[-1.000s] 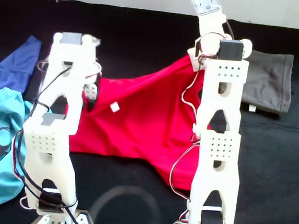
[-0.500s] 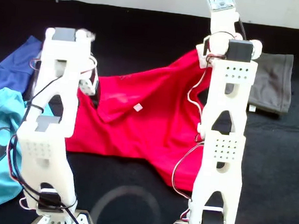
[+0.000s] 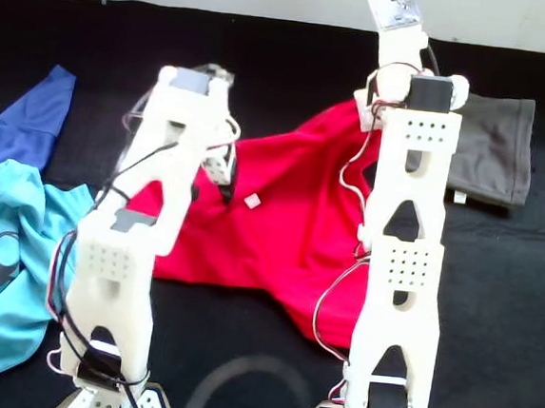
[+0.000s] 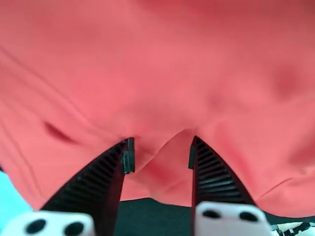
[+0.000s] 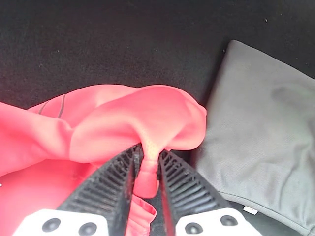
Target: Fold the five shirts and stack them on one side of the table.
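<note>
My left end effector [image 4: 160, 153] had its fingers apart, both tips pressed down into the red shirt [image 3: 271, 223], with a small pucker of cloth rising between them. I could not tell whether that pucker was truly pinched. My right end effector [image 5: 150, 158] was clamped together on a bunched fold at the shirt's far edge, just beside the folded grey shirt [image 5: 261, 123].

The red shirt lay spread and rumpled across the middle of the black tabletop [image 3: 265, 70], stretched between my two arms, and a small white tag [image 3: 251, 200] showed on it near the left arm. The grey shirt sat at the far right of the tabletop. On the left side, a dark blue shirt [image 3: 26, 130] and a turquoise shirt [image 3: 6, 248] lay unfolded, the turquoise one overlapping the blue.
</note>
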You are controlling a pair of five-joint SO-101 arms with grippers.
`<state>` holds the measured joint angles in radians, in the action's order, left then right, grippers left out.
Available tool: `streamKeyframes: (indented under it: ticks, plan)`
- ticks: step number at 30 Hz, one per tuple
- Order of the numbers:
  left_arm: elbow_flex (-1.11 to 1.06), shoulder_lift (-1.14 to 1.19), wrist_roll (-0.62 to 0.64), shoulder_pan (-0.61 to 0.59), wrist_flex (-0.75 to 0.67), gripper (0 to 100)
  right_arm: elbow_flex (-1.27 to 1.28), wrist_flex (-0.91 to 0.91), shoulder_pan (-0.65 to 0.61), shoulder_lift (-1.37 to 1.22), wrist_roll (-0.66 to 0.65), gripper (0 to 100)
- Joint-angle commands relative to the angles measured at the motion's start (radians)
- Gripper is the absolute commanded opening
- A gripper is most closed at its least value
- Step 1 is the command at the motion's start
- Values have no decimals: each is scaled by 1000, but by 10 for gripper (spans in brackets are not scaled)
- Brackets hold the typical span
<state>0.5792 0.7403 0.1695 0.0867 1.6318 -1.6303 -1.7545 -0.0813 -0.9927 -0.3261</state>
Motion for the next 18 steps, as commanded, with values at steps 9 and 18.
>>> streamKeyframes:
  ticks: [9,18]
  plan:
    - [28,-13,9,12,3,189,-47,-8,10,5,8,5]
    - [22,-99,15,7,94,189,-47,-8,10,10,8,5]
